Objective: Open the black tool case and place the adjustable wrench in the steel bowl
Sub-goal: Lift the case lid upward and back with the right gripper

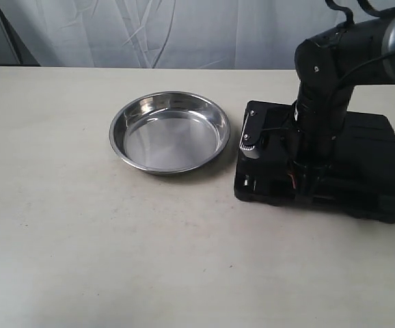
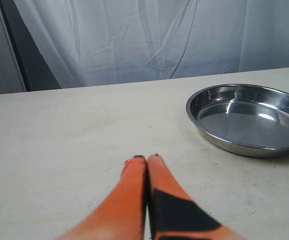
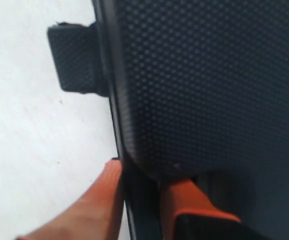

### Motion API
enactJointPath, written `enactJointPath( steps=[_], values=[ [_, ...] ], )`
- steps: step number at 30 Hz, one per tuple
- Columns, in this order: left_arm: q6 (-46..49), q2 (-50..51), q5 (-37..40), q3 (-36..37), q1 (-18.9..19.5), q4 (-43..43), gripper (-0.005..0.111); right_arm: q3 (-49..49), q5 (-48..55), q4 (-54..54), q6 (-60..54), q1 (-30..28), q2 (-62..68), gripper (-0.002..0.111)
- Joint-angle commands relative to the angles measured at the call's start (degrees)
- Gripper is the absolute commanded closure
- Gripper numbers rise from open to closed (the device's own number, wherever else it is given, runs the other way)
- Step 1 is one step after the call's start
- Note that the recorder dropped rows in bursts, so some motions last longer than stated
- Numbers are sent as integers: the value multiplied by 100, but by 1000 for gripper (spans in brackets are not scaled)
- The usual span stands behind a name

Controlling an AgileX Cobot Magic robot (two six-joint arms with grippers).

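The black tool case (image 1: 375,150) lies on the table at the right, its lid raised a little. My right gripper (image 1: 307,193) reaches down onto its front edge. In the right wrist view the gripper (image 3: 144,175) straddles that edge of the case (image 3: 209,75): one orange finger (image 3: 102,195) is on the table side, the other on the case side, both pressed against the rim. A latch (image 3: 77,57) sticks out further along the edge. The steel bowl (image 1: 169,132) stands empty left of the case. My left gripper (image 2: 147,159) is shut, well above the table, with the bowl (image 2: 249,120) beyond it. The adjustable wrench is hidden.
A white curtain (image 1: 184,31) hangs behind the table's far edge. The beige table top (image 1: 81,239) stretches to the left and in front of the bowl. The right arm's wrist camera (image 1: 250,133) hangs over the case's left end.
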Motion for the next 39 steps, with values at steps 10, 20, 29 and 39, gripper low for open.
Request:
enactJointPath(
  steps=[10, 20, 29, 39],
  values=[
    [8, -29, 6, 28, -34, 2, 107, -15, -367, -959, 616, -7, -407, 109],
    [8, -29, 6, 28, -34, 2, 107, -15, -890, -1936, 1369, -7, -536, 109],
    [8, -29, 6, 28, -34, 2, 107, -15, -1252, -4104, 3001, -7, -536, 109],
    [8, -29, 6, 28, -34, 2, 107, -53, -2708, -7189, 5723, -1045, -254, 109]
  ],
)
